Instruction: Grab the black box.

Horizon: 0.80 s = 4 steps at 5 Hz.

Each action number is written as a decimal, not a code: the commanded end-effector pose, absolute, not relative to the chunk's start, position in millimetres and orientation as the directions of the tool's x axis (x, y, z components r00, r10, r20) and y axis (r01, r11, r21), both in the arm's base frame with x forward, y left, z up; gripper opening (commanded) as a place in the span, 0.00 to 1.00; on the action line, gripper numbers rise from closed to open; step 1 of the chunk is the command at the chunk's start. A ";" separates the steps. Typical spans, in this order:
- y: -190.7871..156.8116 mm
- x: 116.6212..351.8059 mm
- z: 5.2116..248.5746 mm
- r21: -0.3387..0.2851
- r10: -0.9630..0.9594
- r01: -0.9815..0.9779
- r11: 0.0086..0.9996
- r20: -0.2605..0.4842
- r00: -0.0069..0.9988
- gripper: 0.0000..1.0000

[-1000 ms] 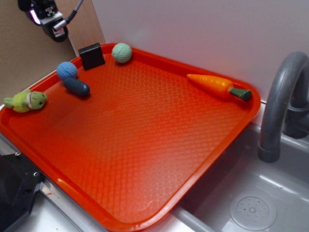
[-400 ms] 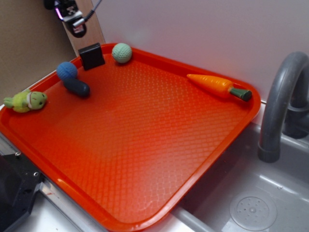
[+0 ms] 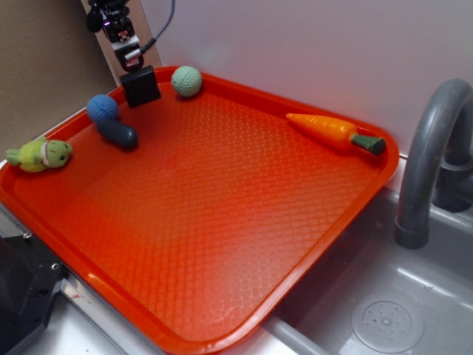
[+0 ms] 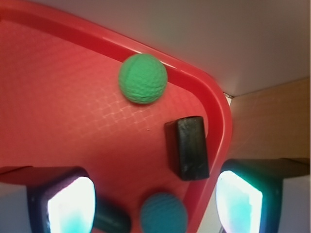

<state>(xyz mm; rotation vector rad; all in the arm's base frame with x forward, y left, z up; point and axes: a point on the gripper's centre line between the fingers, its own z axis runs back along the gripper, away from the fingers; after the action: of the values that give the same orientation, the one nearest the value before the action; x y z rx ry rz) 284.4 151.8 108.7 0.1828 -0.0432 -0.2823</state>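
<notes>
Underneath, red tray (image 3: 222, 222) beside grey sink (image 3: 384, 296).

hand (image 3: 124, 43) shifted right, now above black box (image 3: 140, 86)

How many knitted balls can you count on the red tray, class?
2. The green ball sits at the tray's far rim, right of the black box; the blue ball sits left of the box, touching the dark capsule.

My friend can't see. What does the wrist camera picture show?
A small black box stands in the corner of a red tray, between the open gripper fingers, closer to the right one. A green ball sits behind it, with a blue ball in front.
</notes>
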 end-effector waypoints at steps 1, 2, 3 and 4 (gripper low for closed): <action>185.5 297.0 103.8 0.205 -0.287 0.275 0.939 0.035 0.957 1.00; 176.9 316.7 96.3 0.204 -0.373 0.356 0.912 0.051 0.926 1.00; 170.8 326.2 87.3 0.250 -0.443 0.411 0.876 0.084 0.893 1.00; 173.6 317.1 78.1 0.243 -0.459 0.435 0.867 0.047 0.887 1.00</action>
<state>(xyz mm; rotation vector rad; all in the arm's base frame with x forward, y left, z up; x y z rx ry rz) 309.7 172.2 62.9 0.1998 -0.0729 -0.4608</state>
